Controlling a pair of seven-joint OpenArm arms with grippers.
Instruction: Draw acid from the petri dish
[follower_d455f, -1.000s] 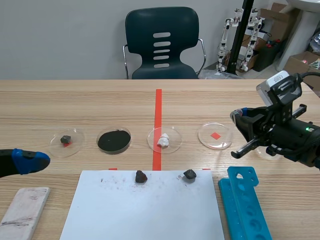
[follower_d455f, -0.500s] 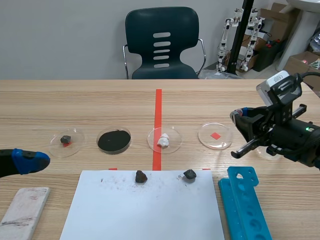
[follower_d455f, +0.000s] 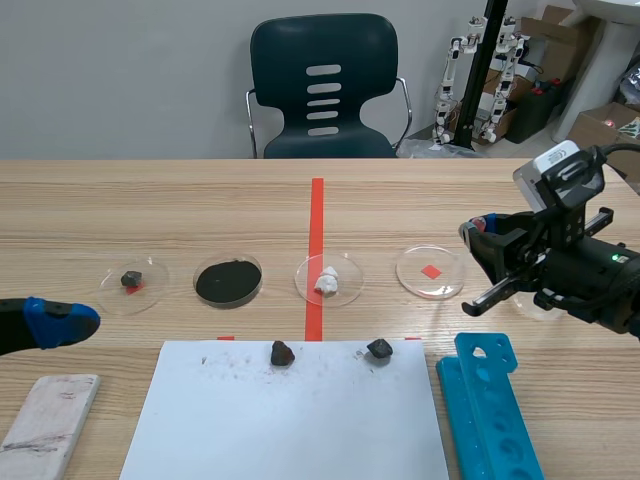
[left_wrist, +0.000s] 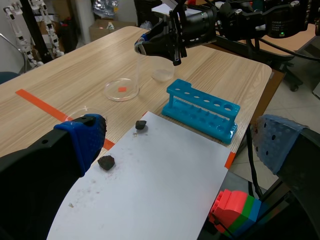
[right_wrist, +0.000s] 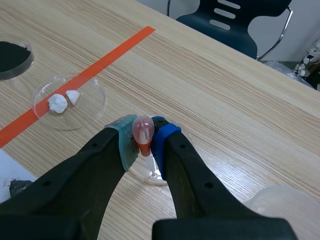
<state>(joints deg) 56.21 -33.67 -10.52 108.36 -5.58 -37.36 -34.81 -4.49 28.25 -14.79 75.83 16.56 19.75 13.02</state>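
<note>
My right gripper (right_wrist: 144, 140) is shut on a dropper (right_wrist: 143, 129), its pink bulb squeezed between the pads. The dropper points down over a clear petri dish (right_wrist: 150, 172) that stands over a red square mark. In the scene view this dish (follower_d455f: 408, 272) lies right of centre, with the right gripper (follower_d455f: 475, 240) just above its right rim. From the left wrist view, the dropper's clear tube (left_wrist: 138, 70) hangs above the dish (left_wrist: 131, 93). My left gripper (left_wrist: 180, 140) is open and holds nothing, well above the table's left (follower_d455f: 62, 322).
Three more dishes stand in the same row: white lumps (follower_d455f: 327, 279), black powder (follower_d455f: 228, 281), a dark rock (follower_d455f: 131, 279). A white sheet (follower_d455f: 290, 420) carries two rocks. A blue tube rack (follower_d455f: 490, 405) lies at the front right, a white block (follower_d455f: 48, 425) at the front left.
</note>
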